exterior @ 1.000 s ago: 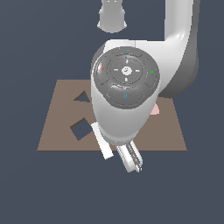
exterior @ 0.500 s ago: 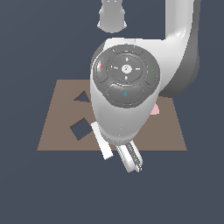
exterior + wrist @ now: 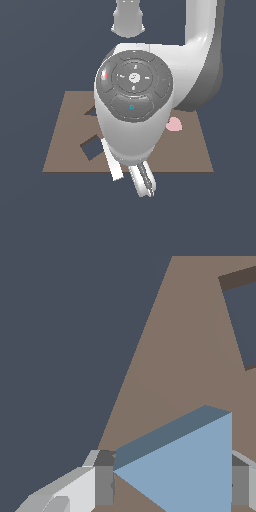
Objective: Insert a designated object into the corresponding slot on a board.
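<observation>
In the wrist view the blue triangle piece (image 3: pixel 190 466) sits between my two fingers, and my gripper (image 3: pixel 169 483) is shut on it, one pad at its tip and one on its flat side. Beneath it lies the brown board (image 3: pixel 185 361), close to the board's edge. In the exterior view the arm's wrist hides the triangle, and only the fingers of the gripper (image 3: pixel 131 176) show at the board's (image 3: pixel 65 150) near edge. A corner of the triangle slot (image 3: pixel 91 111) peeks out beside the arm.
A dark square cutout (image 3: pixel 91 148) lies in the board on the exterior view's left, and a dark cutout (image 3: pixel 242 316) shows partly in the wrist view. A pink heart (image 3: pixel 174 124) lies on the board, right of the arm. The arm's base (image 3: pixel 129 20) stands beyond the board.
</observation>
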`<control>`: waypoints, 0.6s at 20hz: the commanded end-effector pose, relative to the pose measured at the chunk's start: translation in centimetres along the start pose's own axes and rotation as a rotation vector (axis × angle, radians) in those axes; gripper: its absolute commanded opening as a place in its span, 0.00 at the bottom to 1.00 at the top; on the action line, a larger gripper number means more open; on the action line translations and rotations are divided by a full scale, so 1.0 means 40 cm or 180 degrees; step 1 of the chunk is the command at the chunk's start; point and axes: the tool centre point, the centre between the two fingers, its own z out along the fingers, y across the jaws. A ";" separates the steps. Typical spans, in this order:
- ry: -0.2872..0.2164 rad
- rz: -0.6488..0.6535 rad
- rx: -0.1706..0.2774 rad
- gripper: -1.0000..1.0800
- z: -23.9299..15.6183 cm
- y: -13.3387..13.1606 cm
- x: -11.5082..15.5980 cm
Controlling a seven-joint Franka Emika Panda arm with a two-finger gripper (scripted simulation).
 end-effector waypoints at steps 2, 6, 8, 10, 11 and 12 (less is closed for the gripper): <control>0.0001 0.0200 0.0002 0.00 -0.002 0.012 0.022; 0.0001 0.0535 0.0002 0.00 -0.003 0.037 0.056; 0.0001 0.0742 0.0003 0.00 -0.004 0.053 0.075; 0.0001 0.0974 0.0003 0.00 -0.005 0.073 0.096; 0.0001 0.1096 0.0003 0.00 -0.006 0.085 0.106; 0.0000 0.1223 0.0004 0.00 -0.006 0.097 0.116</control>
